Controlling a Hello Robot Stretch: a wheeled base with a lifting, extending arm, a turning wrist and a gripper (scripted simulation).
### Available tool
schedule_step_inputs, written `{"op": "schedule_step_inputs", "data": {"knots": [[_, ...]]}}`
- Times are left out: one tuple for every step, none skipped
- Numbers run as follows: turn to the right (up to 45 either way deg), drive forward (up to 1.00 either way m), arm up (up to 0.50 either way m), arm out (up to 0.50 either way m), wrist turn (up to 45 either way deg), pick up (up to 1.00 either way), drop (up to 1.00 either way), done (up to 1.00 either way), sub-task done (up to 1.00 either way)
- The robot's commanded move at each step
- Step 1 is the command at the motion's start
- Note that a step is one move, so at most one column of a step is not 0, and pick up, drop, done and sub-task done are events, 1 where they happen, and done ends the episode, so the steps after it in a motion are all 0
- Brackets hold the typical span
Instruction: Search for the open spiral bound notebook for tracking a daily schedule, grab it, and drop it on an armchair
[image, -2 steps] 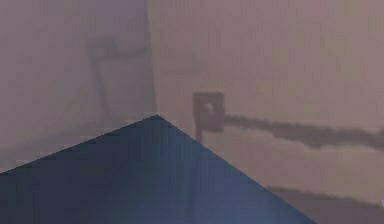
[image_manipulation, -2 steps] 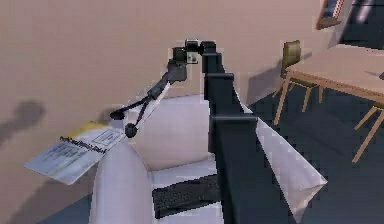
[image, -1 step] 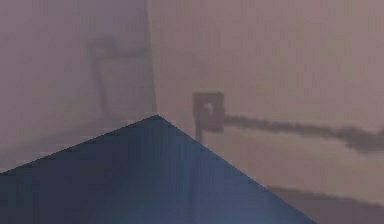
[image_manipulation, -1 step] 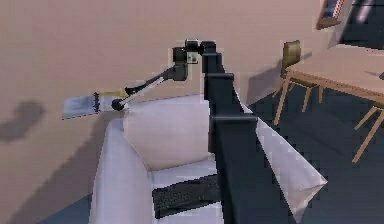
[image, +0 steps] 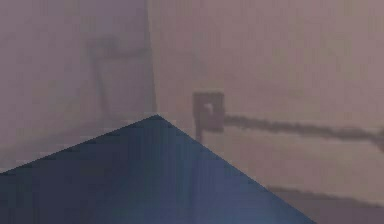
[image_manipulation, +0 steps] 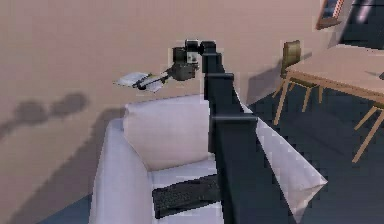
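Notebook (image_manipulation: 131, 79) hangs from my end effector (image_manipulation: 153, 80), clear of every surface, up by the wall above the backrest of the white armchair (image_manipulation: 150, 140). If I release here, I judge it could fall behind the backrest, or land on the dark thing (image_manipulation: 187, 195) on the seat and slide off.

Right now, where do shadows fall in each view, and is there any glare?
Forward view: a grey bar-shaped shadow crosses the wall above the dark blue surface; no glare. Arm side view: soft rounded shadows lie on the wall left of the white armchair, lighting even, no glare.
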Motion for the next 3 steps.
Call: {"op": "schedule_step_inputs", "data": {"knots": [[0.0, 0.0, 0.0, 0.0, 45.0, 0.0, 0.0, 0.0, 0.0], [0.0, 0.0, -0.38, 0.0, 0.0, 0.0, 0.0, 0.0, 0.0], [0.0, 0.0, -0.32, 0.0, 0.0, 0.0, 0.0, 0.0, 0.0]]}}
